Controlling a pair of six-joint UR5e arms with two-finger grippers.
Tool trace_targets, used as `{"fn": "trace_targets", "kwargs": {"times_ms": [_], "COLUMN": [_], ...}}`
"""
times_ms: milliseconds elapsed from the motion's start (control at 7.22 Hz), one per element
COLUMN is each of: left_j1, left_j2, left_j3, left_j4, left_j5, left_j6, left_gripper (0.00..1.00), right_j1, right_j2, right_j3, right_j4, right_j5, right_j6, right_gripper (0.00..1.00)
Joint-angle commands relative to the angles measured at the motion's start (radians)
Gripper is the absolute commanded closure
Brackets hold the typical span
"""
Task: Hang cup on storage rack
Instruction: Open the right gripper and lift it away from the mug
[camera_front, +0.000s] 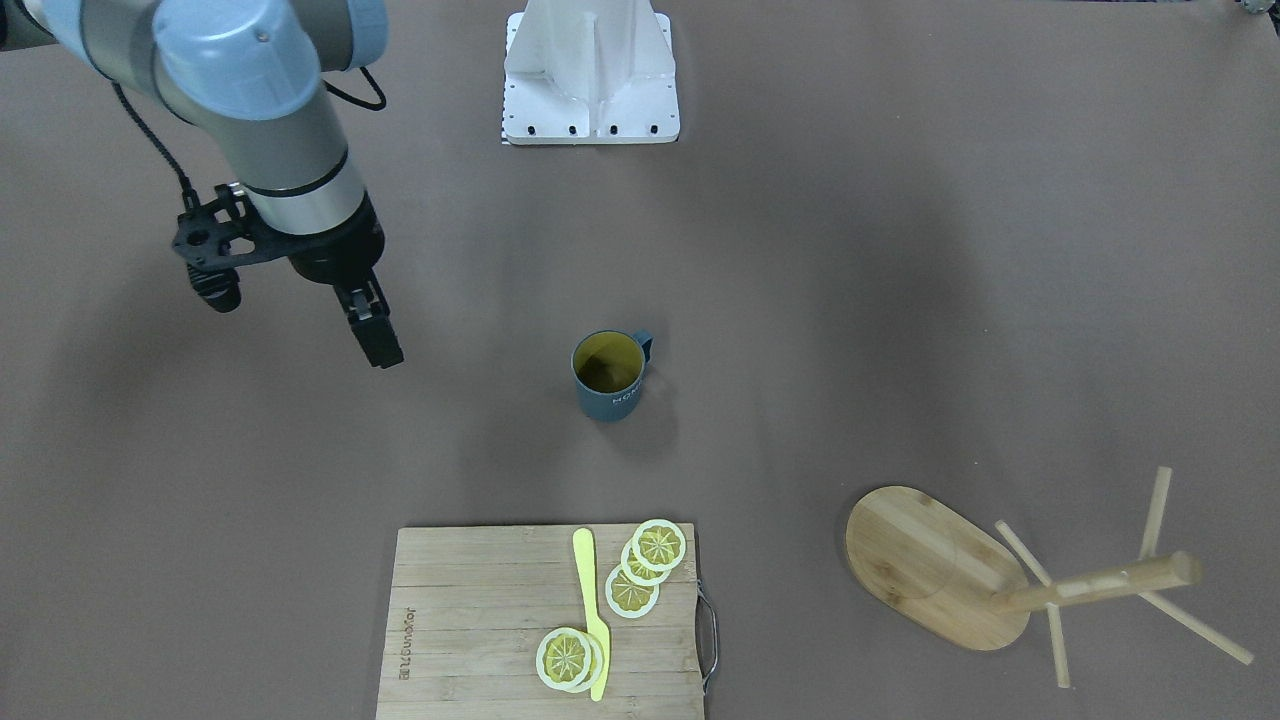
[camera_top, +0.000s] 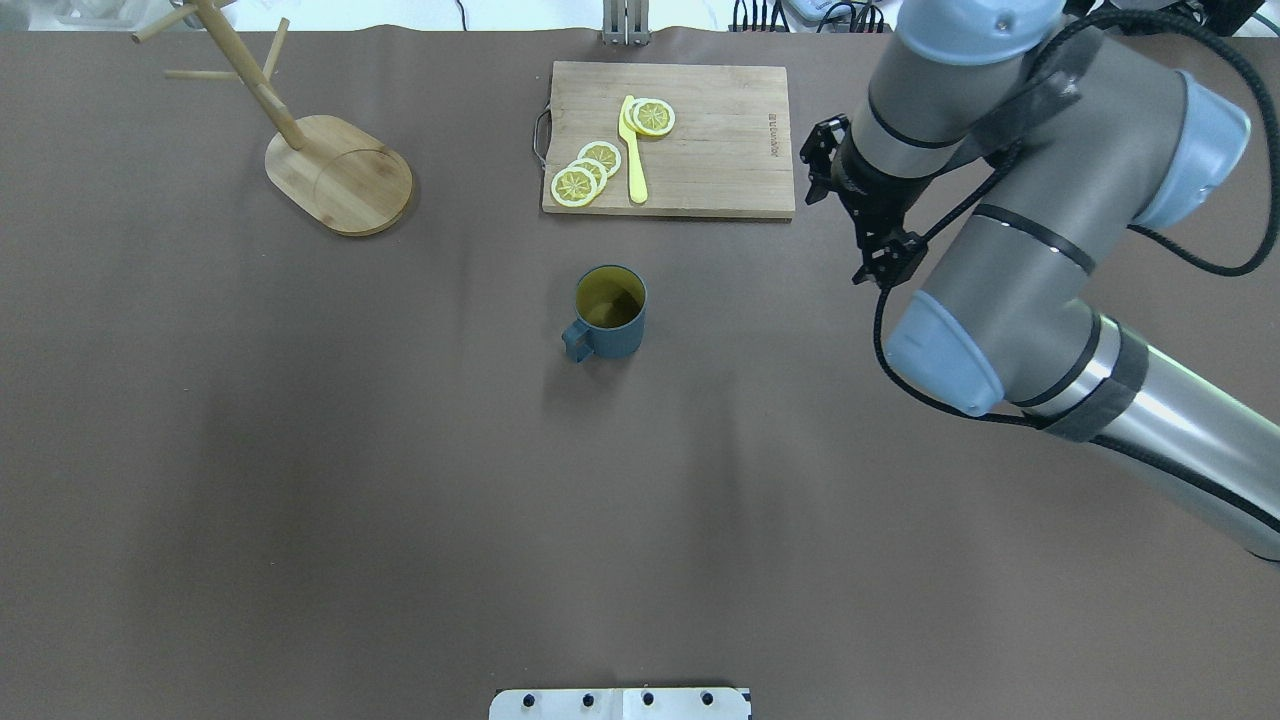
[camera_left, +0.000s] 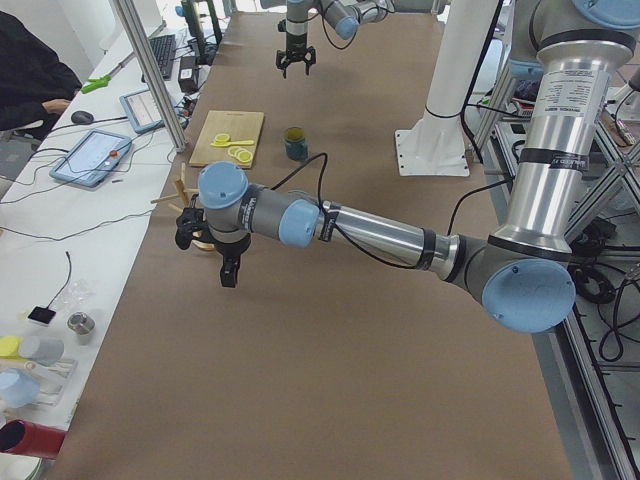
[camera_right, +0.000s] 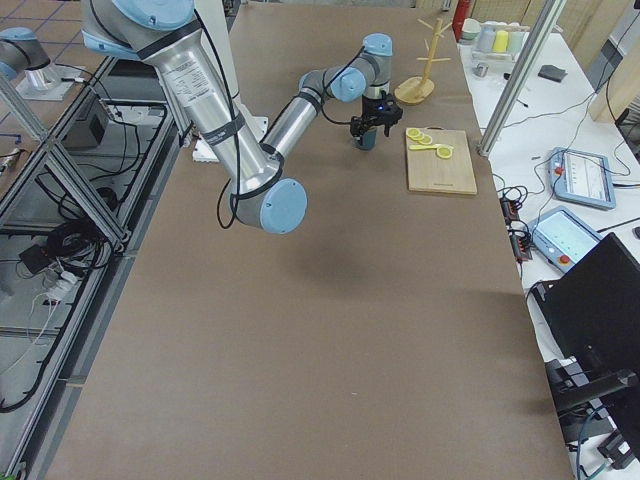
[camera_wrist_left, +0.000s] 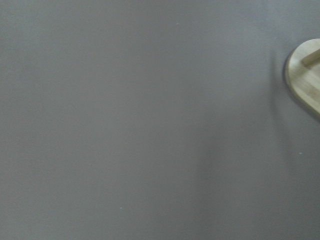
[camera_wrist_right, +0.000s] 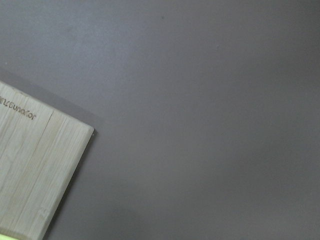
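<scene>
right gripper (camera_front: 385, 355): jaws spread, nothing between them, as the view from the table's left end shows. left gripper (camera_left: 229, 278): seen only from that same end view, and whether its jaws are spread or pressed together cannot be told.

far left of the table (camera_top: 300, 450): the storage rack (camera_top: 338, 175) stands upright on its oval base, post and pegs bare. the left gripper hangs above the table just beside it, touching nothing; its wrist camera catches only the edge of the rack base.

centre: the cup (camera_top: 610, 320) stands upright, mouth up, yellowish-green inside, handle turned to the near left. it is well apart from the rack and held by neither gripper.

far centre, beyond the cup: a cutting board (camera_top: 720, 140) with a metal handle on its left end. on it lie lemon slices (camera_top: 590, 170) in two small overlapping groups, with a yellow knife (camera_top: 633, 165) between them.

right: the right gripper hovers above the table, fingers pointing down, right of the cup and near the board's near right corner. it touches neither.
</scene>
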Motion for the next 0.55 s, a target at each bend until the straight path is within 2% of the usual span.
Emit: {"fn": "trace_targets", "kwargs": {"times_ms": [0, 415], "left_j1": [0.076, 0.246], "left_j2": [-0.059, -0.151], "left_j3": [-0.103, -0.212], "left_j4": [0.016, 0.006], "left_j5": [-0.008, 0.003], "left_j6": [-0.215, -0.465], "left_gripper": [0.02, 0.02], "right_j1": [0.082, 0.174], "right_j2": [-0.097, -0.2], "right_j3": [0.042, 0.036], "right_j4": [0.001, 0.01], "right_j5": [0.041, 0.118], "right_j6": [-0.166, -0.534], "right_gripper": [0.0, 0.0]}}
